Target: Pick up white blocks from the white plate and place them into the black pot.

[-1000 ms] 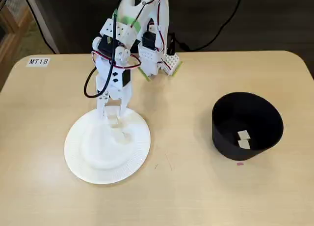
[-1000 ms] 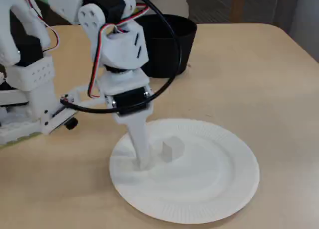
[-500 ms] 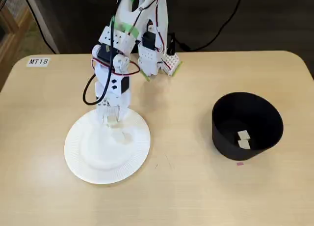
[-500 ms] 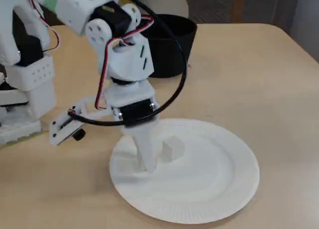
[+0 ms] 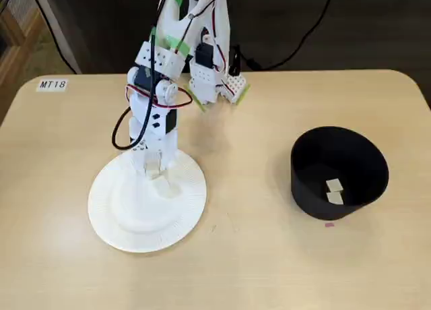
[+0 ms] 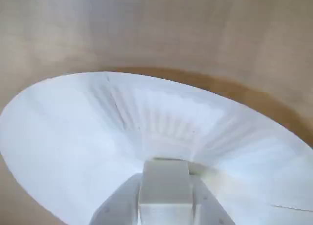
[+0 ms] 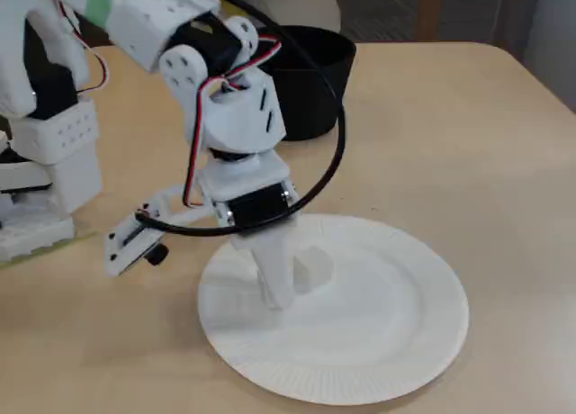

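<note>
The white plate lies on the left of the table in a fixed view; it also shows in the other fixed view and fills the wrist view. My gripper is down on the plate's far part. In the wrist view my gripper has its two fingers close against both sides of one white block. Another white block shows beside a finger, at or just above the plate. The black pot stands to the right and holds two white blocks. It shows behind the arm in a fixed view.
The arm's base stands at the back of the wooden table, with black cables behind it. A label reading MT18 is stuck at the back left. A small pink mark lies in front of the pot.
</note>
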You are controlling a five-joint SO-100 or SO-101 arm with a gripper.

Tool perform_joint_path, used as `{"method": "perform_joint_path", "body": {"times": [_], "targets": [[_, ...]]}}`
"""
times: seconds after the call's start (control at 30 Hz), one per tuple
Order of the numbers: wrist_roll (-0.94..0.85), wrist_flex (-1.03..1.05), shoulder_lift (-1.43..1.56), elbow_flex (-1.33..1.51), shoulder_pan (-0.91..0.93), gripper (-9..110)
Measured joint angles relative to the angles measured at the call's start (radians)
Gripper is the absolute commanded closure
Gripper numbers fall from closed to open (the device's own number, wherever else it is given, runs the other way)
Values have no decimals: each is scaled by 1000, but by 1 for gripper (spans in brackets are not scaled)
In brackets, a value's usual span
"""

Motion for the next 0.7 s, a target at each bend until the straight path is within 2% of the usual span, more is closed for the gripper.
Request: {"method": "perform_joint_path", "body": {"times": [0.13,0.37,0.53,0.7], "targets": [[-117,-23,-8,-106,-2,104],[-469,-41,-5,-459,-58,104],[-609,-48,83,-529,-225,104],[-693,-49,172,-531,-483,104]]}}
